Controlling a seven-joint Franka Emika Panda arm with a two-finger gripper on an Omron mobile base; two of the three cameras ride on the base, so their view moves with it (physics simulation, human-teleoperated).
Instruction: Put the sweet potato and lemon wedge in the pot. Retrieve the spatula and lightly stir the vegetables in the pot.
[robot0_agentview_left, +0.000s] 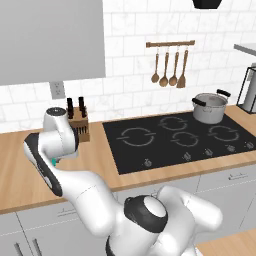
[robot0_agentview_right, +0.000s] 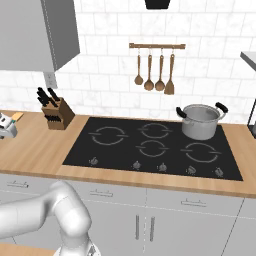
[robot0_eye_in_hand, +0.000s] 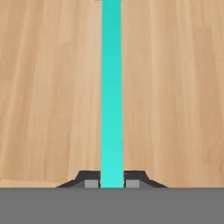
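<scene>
Teal handle (robot0_eye_in_hand: 111, 92) runs straight up the hand view, and my pincer (robot0_eye_in_hand: 111, 183) is clamped on it, one dark tip on each side, w/ the wooden table (robot0_eye_in_hand: 48, 87) right beneath. I judge this to be the spatula handle, tho the blade end is out of frame so I can't confirm. In the left base view a bit of teal (robot0_agentview_left: 53, 161) peeks out under my wrist, low over the table left of the cooktop (robot0_agentview_left: 180, 137), near the knife block (robot0_agentview_left: 79, 122). The pot (robot0_agentview_left: 210, 107) sits on the back right burner, well apart from me; also seen from the right base view (robot0_agentview_right: 200, 121). Can't see into it, so whether sweet potato & lemon wedge are in there I can't tell. Left to do, as I judge: lift, carry over to the pot, stir lightly.
</scene>
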